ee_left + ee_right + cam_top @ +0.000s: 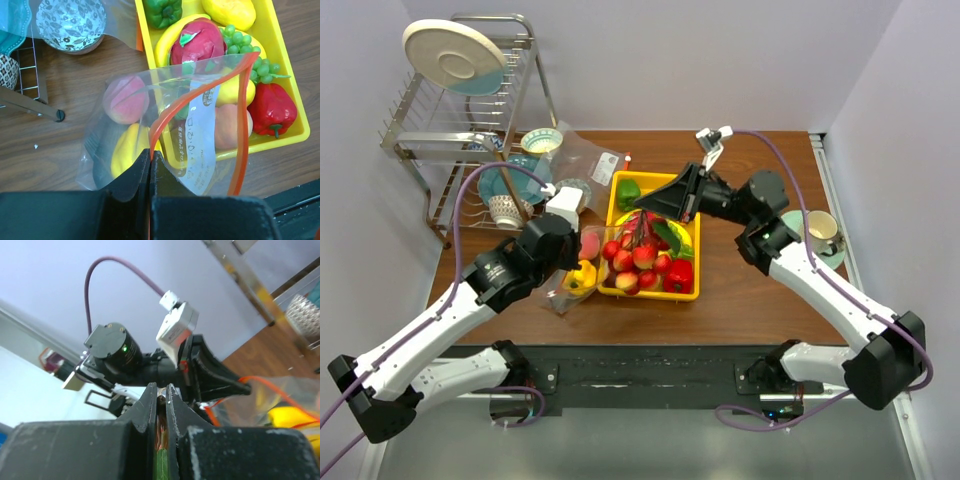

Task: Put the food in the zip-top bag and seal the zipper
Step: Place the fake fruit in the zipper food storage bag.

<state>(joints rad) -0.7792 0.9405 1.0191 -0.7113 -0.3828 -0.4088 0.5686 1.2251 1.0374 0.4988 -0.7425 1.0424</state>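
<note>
The zip-top bag [200, 130] hangs open beside the yellow tray [295, 132], and my left gripper [150, 152] is shut on its orange-red zipper [167, 112] at the near corner. A peach [125, 100] and a yellow pepper [127, 147] lie inside the bag. From above, my left gripper [580, 258] holds the bag [570, 290] at the tray's left side. My right gripper [645, 212] hovers over the tray [650, 294], shut on the brown stem [161, 427] of a bunch of red fruit [638, 260] that dangles below it. More food stays in the tray: green pepper [162, 11], dragon fruit [197, 45], grapes [245, 50], red pepper [272, 107].
A wire dish rack [460, 120] with a plate [455, 55] stands at the back left, bowls [70, 22] beside it. A second, flatter clear bag [590, 160] lies behind the tray. A mug [822, 232] sits on a saucer at the right edge.
</note>
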